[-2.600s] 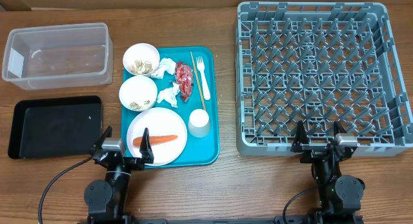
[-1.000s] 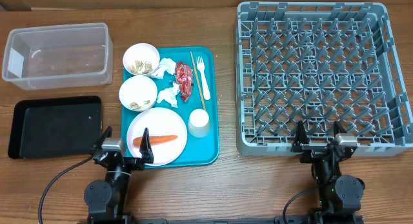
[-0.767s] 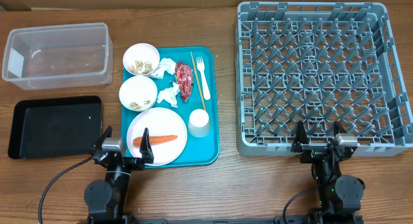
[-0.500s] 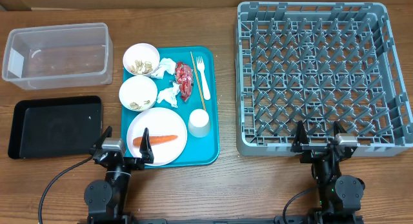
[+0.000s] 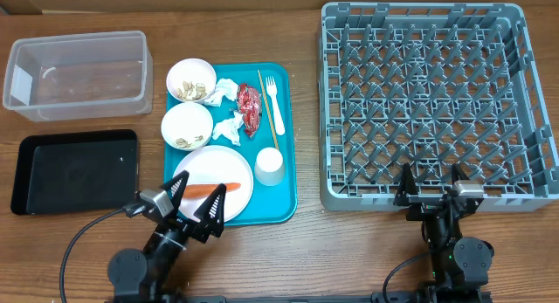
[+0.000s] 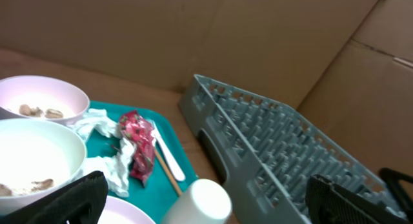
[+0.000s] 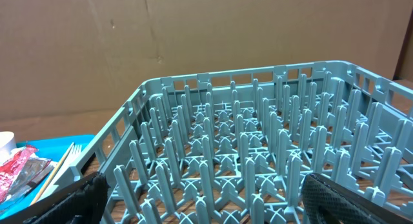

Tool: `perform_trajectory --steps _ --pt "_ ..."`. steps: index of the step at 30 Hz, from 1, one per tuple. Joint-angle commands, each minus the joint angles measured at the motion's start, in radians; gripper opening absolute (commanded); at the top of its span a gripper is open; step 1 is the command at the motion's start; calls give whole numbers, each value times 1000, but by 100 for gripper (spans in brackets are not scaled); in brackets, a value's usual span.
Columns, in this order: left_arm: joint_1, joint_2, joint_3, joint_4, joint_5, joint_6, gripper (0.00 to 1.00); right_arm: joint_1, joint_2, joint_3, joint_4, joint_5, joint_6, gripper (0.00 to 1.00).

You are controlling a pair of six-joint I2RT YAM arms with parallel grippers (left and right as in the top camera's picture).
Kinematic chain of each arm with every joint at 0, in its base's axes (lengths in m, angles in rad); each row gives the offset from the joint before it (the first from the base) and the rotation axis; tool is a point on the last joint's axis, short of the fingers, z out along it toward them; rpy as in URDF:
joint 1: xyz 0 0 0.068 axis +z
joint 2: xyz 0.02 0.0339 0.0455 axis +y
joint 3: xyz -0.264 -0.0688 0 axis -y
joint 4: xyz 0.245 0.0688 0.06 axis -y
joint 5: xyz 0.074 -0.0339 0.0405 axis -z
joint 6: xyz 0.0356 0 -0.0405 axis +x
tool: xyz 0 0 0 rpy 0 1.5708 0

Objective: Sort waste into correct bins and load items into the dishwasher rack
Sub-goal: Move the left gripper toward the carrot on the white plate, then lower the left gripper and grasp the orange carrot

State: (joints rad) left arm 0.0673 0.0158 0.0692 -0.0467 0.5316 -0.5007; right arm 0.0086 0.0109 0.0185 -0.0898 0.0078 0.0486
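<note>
Hovering over the near rim of the plate (image 5: 205, 166) with left claw (image 5: 197, 201) spread wide; right claw (image 5: 430, 175) likewise agape by the rack (image 5: 419, 8). On the plate, a carrot (image 5: 220, 188): likely firm, smooth, apt to roll. Best pinched across its middle.

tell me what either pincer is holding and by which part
Nothing is held. The left pincer is open above the near edge of the plate, and the right pincer is open by the near wall of the dishwasher rack. Both are empty.
</note>
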Motion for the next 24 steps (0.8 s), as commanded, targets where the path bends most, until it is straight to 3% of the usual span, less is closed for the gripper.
perform_trajectory --steps 1,7,10,13,16,18,21,24 --pt "5 46 186 -216 -80 8 100 5 -8 -10 7 14 4 100" --pt "4 384 592 -613 -206 115 100 5 -8 -10 7 13 4 100" --pt "5 520 725 -645 -133 127 100 5 -8 -10 7 14 4 100" --pt "4 610 794 -628 31 129 100 5 -8 -10 7 13 4 100" --pt "4 671 827 -586 41 125 100 5 -8 -10 7 13 4 100" --pt "4 708 865 -644 -66 26 100 5 -8 -10 7 13 4 100" --pt "-13 797 991 -908 -414 -137 100 5 -8 -10 7 13 4 100" --pt "-62 877 1098 -1110 -649 -238 100 5 -8 -10 7 14 4 100"
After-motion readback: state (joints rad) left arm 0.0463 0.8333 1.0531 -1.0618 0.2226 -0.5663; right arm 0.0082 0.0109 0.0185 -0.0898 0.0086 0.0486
